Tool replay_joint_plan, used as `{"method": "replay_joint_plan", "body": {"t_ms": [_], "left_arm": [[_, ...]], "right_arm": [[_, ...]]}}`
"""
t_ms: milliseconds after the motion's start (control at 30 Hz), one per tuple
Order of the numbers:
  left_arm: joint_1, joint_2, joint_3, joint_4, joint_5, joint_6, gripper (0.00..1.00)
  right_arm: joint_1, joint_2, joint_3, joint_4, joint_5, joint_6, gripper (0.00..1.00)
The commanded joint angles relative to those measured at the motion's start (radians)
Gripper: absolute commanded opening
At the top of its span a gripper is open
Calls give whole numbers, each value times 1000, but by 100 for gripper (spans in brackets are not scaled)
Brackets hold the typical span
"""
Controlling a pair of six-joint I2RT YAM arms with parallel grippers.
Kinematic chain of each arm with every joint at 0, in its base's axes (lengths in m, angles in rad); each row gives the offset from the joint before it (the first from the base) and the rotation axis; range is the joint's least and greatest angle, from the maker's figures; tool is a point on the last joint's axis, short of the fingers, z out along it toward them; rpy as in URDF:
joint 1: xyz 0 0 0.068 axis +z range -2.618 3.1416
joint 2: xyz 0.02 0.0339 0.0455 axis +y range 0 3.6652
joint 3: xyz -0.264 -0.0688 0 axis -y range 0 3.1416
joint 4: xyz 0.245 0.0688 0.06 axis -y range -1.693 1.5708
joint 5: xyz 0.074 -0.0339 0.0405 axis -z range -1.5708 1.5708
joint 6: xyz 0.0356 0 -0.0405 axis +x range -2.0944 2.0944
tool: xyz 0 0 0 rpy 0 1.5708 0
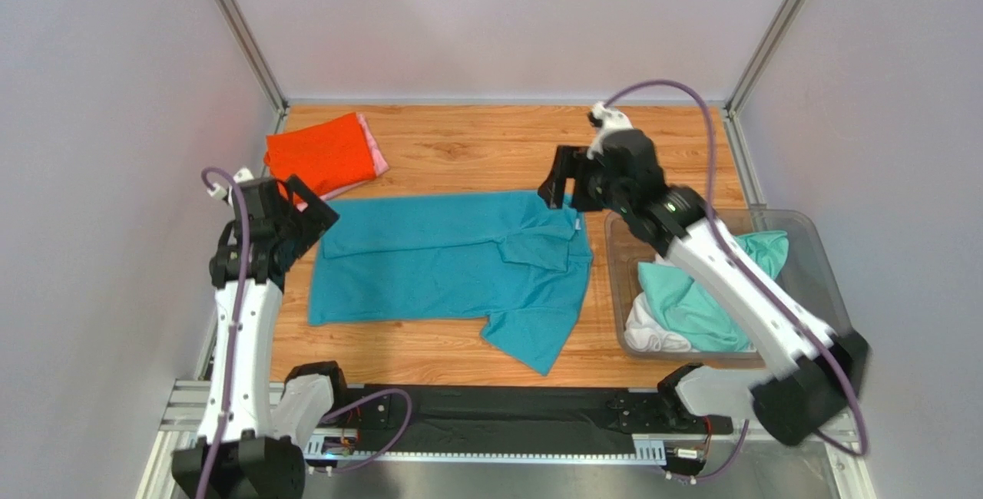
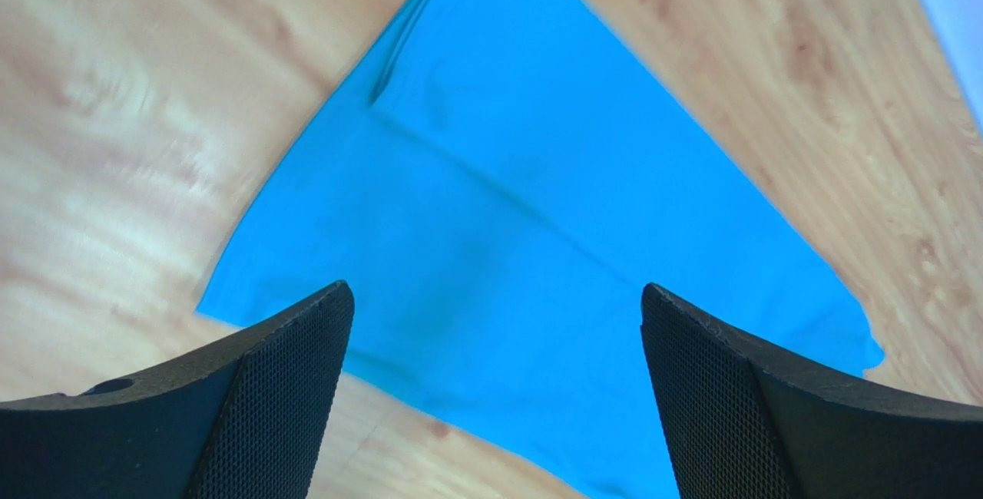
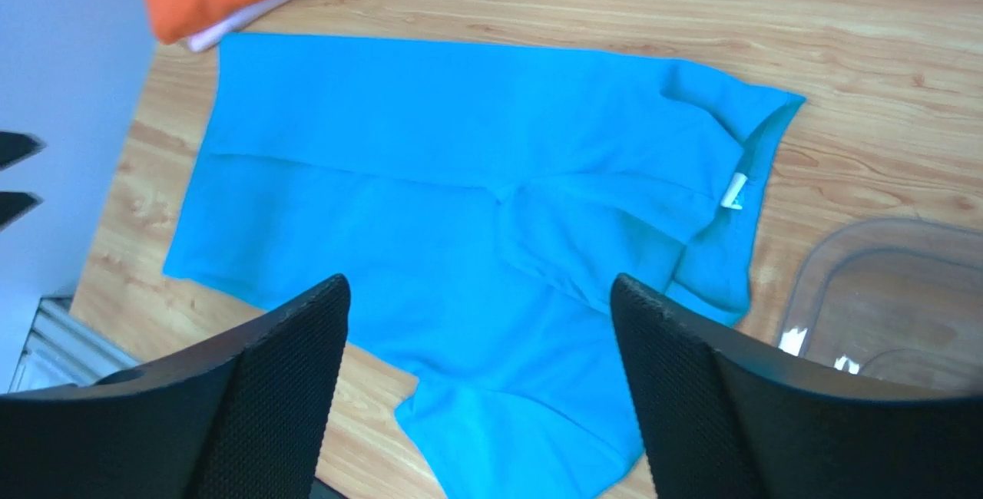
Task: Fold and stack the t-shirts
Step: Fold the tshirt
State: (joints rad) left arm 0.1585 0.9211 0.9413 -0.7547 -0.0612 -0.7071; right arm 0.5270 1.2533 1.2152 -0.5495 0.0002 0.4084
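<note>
A teal collared t-shirt lies on the wooden table with its top edge folded over, one sleeve sticking out at the front and the collar to the right. My left gripper is open and empty above the shirt's left edge; its wrist view shows the cloth between the fingers. My right gripper is open and empty above the collar end; its wrist view shows the whole shirt. A folded orange-red shirt lies on a pink one at the back left.
A clear plastic bin stands at the right and holds a mint-green shirt over a white one. Its corner shows in the right wrist view. Grey walls and metal posts enclose the table.
</note>
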Motion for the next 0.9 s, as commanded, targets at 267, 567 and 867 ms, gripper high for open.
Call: {"method": "replay_joint_plan", "body": {"t_ms": [267,567,867], "left_arm": [[-2,-344,-390,-202,-8,-239,100],[-2,-190,-495,-163,-140,-338,97],[3,-117,-521,-58,-212,-322,81]], "right_arm": [[-5,-713,-546,149,-186,179,100],[-4,-746,-640,89,-178,199,100],[-5,-697,-658,95,-164,164,100]]}}
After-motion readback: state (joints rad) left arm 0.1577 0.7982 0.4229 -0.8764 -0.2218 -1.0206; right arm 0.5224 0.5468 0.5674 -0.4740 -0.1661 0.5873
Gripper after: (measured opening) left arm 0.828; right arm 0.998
